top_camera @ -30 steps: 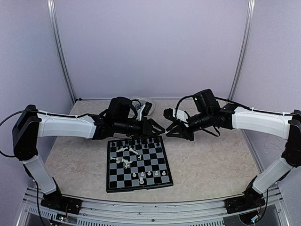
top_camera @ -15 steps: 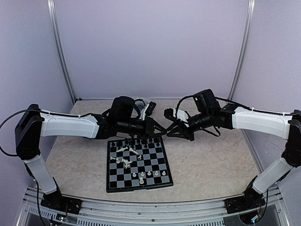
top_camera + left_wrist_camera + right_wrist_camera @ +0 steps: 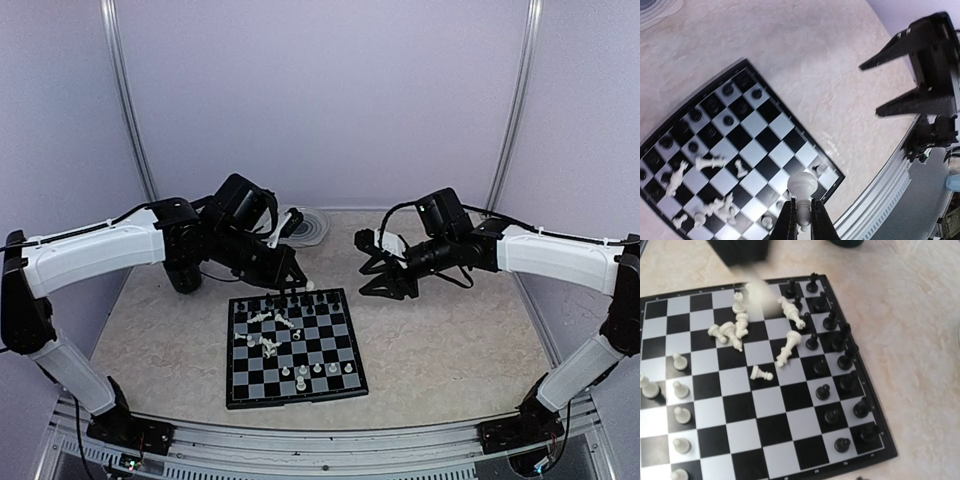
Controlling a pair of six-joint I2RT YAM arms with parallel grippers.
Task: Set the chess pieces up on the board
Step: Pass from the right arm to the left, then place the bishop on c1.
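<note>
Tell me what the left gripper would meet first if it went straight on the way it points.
Probably the board. The left gripper, shut on a white piece, points down at bare squares near the board's edge, with no standing piece clearly in line. Depth is hard to judge.

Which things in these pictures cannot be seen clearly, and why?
- Left wrist view: the head of the held white piece is partly hidden between the fingers of the left gripper.
- Right wrist view: a pale blob near the top, likely that piece, is too blurred to identify.
- Top view: the kinds of chess pieces on the board are too small to tell.
</note>
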